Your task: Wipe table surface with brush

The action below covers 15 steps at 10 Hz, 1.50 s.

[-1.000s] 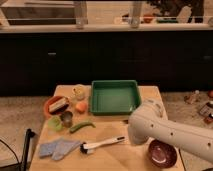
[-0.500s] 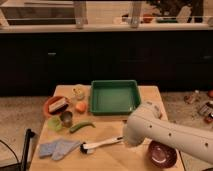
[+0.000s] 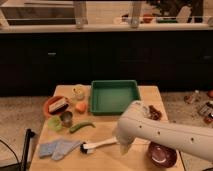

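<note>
- The pale blue cloth [image 3: 57, 148] lies crumpled at the near left corner, well left of and nearer than the green tray [image 3: 114, 96]. It is out of the open middle.
- A red dish [image 3: 55, 105], a small metal cup [image 3: 66, 118] and an orange fruit [image 3: 80, 107] cluster just left of the tray. This crowding along the left side leaves bare wood in front of the tray.
- The green chilli pepper [image 3: 81, 126] lies flat, in front of the tray's left corner and close to the brush head. A wide sweep would likely knock it.
- The brush [image 3: 102, 144] lies flat on the counter [image 3: 102, 127], in front of the tray. Its dark head points left toward the cloth, and its white handle runs right, so the handle presents itself to the arm.
- The end effector [image 3: 123, 146] hangs in front of the tray's right half, at the tip of the white arm that reaches in from the right. It points down right at the handle's right end.
- Whether it is spread, pressed together or already pinching the handle cannot be told, because the wrist hides that spot.
- A dark red bowl [image 3: 161, 154] sits in front of and right of the tray, partly under the arm.
</note>
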### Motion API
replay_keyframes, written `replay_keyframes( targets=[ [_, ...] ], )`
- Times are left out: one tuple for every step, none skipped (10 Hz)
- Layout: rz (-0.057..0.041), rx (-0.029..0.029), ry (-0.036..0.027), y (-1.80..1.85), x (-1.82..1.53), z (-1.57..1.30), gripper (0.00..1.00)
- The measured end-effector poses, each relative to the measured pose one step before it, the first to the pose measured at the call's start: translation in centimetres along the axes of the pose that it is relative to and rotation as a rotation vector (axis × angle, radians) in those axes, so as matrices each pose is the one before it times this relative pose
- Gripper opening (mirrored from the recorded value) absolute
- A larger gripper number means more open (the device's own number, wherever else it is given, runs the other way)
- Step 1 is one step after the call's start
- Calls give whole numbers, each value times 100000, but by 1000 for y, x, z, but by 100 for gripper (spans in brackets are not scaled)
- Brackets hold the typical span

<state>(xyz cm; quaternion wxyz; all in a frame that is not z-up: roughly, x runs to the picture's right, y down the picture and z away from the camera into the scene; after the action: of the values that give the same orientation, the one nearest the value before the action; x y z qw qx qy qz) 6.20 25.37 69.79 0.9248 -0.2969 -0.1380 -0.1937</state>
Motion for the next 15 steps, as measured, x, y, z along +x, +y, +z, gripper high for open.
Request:
replay_keyframes(
  targets=[
    [-548, -308, -103, -466, -346, 642, 80],
    [-130, -418, -420, -298, -338, 498, 80],
    [-184, -591, -474, -453, -453, 783, 80],
    [540, -563, -397, -317, -350, 711, 80],
    [770, -492, -297, -249, -268, 582, 80],
    [1280, -474, -251, -232, -142, 555, 80],
    [1736, -1729, -99, -425, -279, 1160, 80],
    [642, -917, 216, -369, -54, 694, 80],
    [1295, -1240, -133, -304, 12, 804, 80],
    [1143, -973, -132, -198, 47, 594, 80],
    [1386, -1224, -176, -248, -47, 742, 80],
    [1275, -767, -65, -96, 103, 454, 80],
    [1670, -495, 229, -38, 390, 382, 79],
    [1081, -282, 316, 75, 302, 270, 73],
    [780, -192, 704, 153, 325, 292, 63]
  ],
)
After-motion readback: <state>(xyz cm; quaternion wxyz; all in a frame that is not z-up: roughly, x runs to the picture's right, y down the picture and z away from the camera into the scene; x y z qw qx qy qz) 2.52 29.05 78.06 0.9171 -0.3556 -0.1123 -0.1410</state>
